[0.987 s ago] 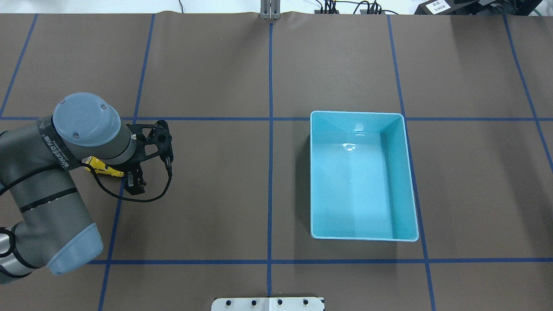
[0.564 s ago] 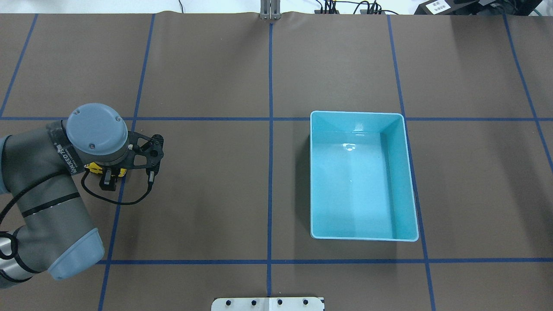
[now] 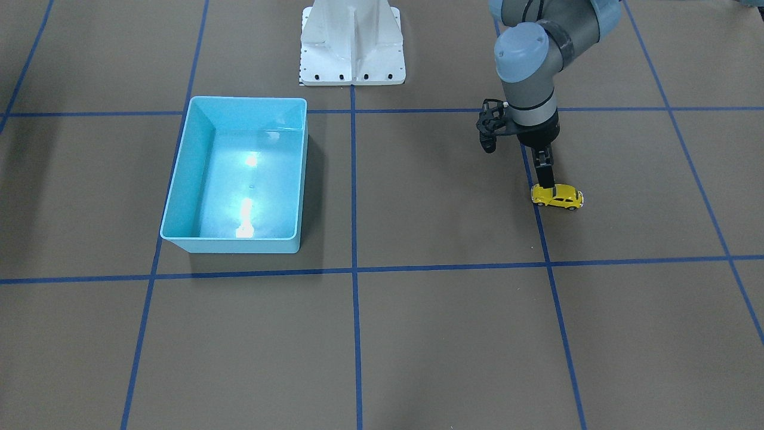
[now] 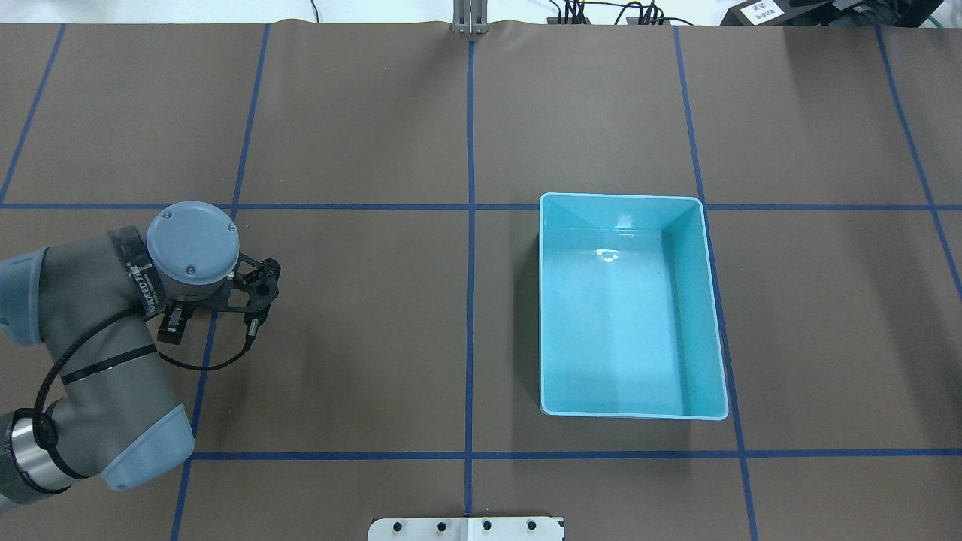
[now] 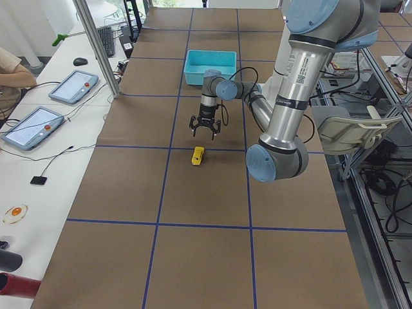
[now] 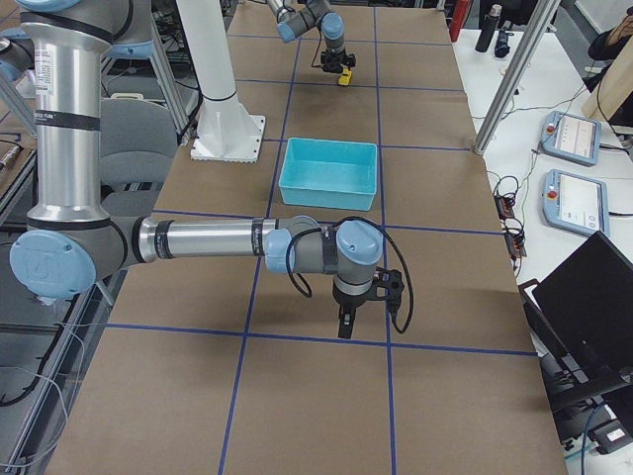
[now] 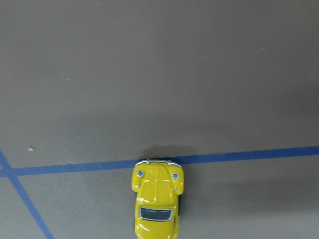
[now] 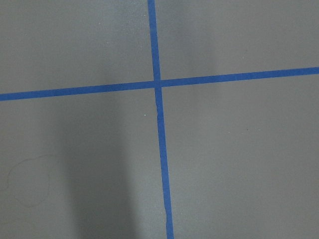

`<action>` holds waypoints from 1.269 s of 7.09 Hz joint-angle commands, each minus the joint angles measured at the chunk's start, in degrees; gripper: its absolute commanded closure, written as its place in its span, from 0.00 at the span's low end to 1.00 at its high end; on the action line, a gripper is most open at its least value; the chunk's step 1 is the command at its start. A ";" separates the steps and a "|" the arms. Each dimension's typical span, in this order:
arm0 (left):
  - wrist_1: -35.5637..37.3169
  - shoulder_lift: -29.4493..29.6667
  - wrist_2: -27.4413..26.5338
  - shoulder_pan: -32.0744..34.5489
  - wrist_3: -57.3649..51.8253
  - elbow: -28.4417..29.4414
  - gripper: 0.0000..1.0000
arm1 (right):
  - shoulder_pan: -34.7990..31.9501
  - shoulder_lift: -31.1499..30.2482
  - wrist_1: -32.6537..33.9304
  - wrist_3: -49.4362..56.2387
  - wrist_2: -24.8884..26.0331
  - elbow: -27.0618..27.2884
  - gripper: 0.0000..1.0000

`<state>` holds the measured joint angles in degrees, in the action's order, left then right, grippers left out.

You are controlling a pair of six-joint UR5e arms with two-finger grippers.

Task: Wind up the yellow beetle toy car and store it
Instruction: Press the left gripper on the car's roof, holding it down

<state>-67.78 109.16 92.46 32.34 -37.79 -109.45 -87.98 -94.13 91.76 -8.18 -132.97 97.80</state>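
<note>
The yellow beetle toy car stands on its wheels on the brown table, free, on a blue tape line. My left gripper points down at a slant, its tips right at the car's end nearer the table's middle. Its fingers look open and hold nothing. In the left wrist view the car lies at the bottom centre with no finger showing. From overhead my wrist hides the car, and only the left gripper shows. My right gripper hangs low over bare table, and I cannot tell its state.
The light-blue bin stands empty about a grid square from the car, toward the robot's right. The white robot base is at the table's robot side. A side desk with tablets runs along the operators' edge.
My left gripper has tilted toward the table's left end and come lower. The car showed beside the gripper before; now the wrist covers it from overhead. The bin has not moved.
</note>
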 commanded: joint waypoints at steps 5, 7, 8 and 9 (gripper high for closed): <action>-7.36 0.35 0.09 -0.35 -0.70 6.53 0.01 | 0.00 0.00 0.09 0.00 -0.01 0.02 0.01; -8.93 0.35 0.18 -0.35 -0.88 7.84 0.01 | 0.00 0.00 0.00 0.00 -0.01 -0.07 0.01; -9.04 0.35 0.27 -0.35 -0.88 8.11 0.02 | 0.00 0.00 0.09 0.00 -0.01 -0.07 0.01; -9.04 0.35 1.40 -0.35 -0.88 8.38 0.06 | 0.00 0.00 0.09 0.00 -0.01 -0.07 0.01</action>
<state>-76.64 109.51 92.99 32.00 -38.67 -101.45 -87.98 -94.13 91.82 -8.17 -132.98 97.74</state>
